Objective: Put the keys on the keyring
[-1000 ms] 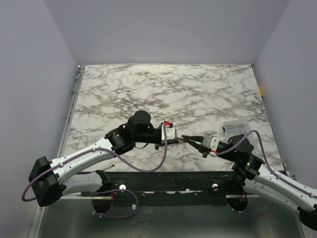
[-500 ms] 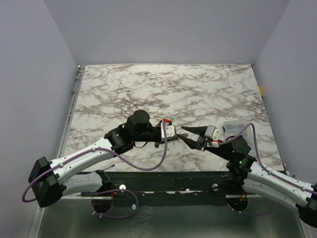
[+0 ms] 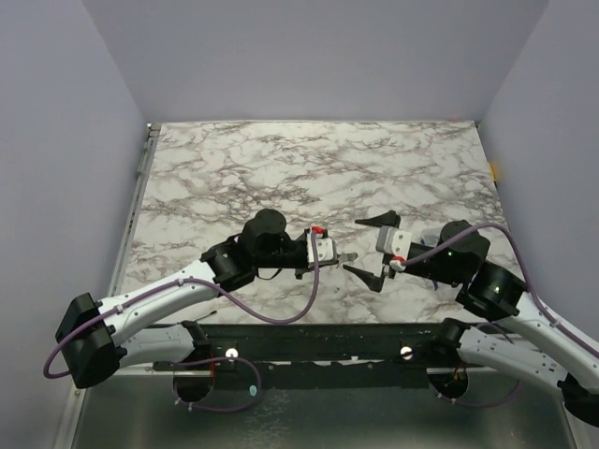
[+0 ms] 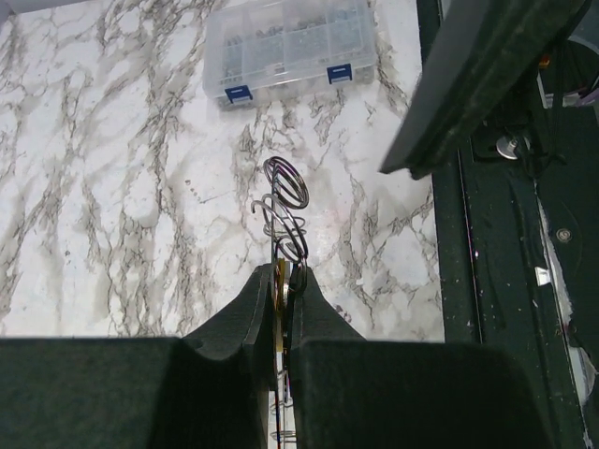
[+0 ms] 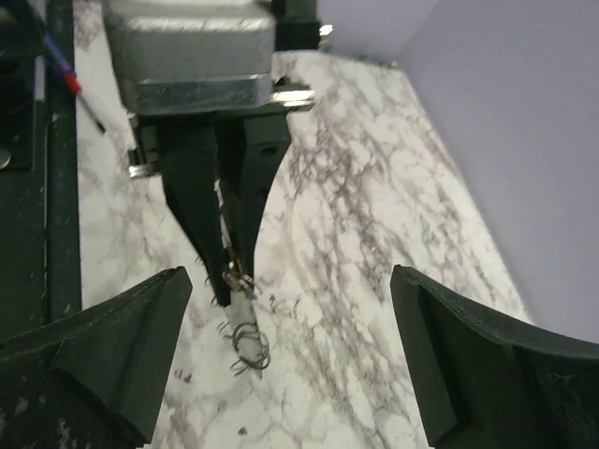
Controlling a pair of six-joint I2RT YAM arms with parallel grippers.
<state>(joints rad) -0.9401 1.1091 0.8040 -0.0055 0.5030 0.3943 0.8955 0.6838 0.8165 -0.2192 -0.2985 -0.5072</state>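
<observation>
Keyring (image 4: 285,201): thin grey wire loops sticking out past the left gripper (image 3: 344,254) tips, held up off the table (image 3: 281,168), over the middle of its near edge. Key (image 4: 280,281): tiny, yellow-orange head, pinched between the left fingers right at the base of the loops. Can't tell if the key is threaded on or just clamped alongside the wire.

Handling, as a judgement:
- Both are very light, hard metal, slick and small, so they are easy to flick or drop.
- The ring wire is springy and looks splayed into several coils; it will twist if it is pushed off-axis.
- The best hold is on the key's flat head, or across the ring wire close to the left tips. The far loop would flex.

Left arm: reaches in low from the left with the forearm about level and the gripper pointing right. Its fingers are closed narrow on the key, and the ring is caught there too.

Right gripper (image 3: 368,248): faces the left one nose to nose, just beside the ring's free end and not touching it. Its fingers are spread wide and hold nothing. The right arm is bent in from the near right corner.

Clear plastic box (image 4: 290,42): sits on the table toward the right edge, well apart from the ring.
</observation>
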